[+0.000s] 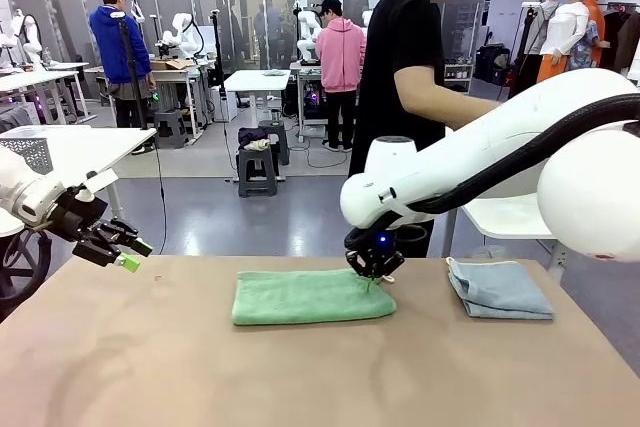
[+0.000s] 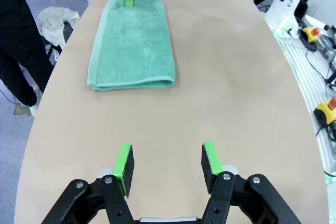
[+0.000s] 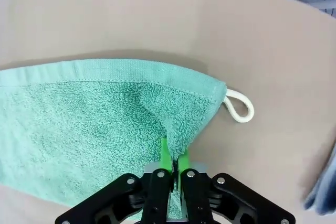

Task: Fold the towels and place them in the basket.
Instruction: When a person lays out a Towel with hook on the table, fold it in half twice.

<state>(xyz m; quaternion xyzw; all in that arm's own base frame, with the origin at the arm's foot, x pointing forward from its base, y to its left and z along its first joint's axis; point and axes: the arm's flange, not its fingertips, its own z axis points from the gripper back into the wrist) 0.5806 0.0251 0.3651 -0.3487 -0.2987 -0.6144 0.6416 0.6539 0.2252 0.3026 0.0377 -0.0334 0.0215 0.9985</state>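
Observation:
A mint green towel [image 1: 310,296] lies folded lengthwise in the middle of the table. My right gripper [image 1: 376,278] is down on its right end, and its jaws are shut on a pinch of the cloth near the corner [image 3: 176,145] that carries a white hanging loop [image 3: 239,106]. A light blue-grey towel [image 1: 498,289] lies folded at the table's right. My left gripper [image 1: 130,253] hovers open above the table's left side, well short of the green towel [image 2: 132,40], with nothing between its pads [image 2: 125,162]. The basket is on the white table at the far left.
A person in a black shirt [image 1: 402,57] stands at the far edge behind my right arm. The brown table [image 1: 150,367] has free room at its front and left. Other tables, stools and people stand farther back.

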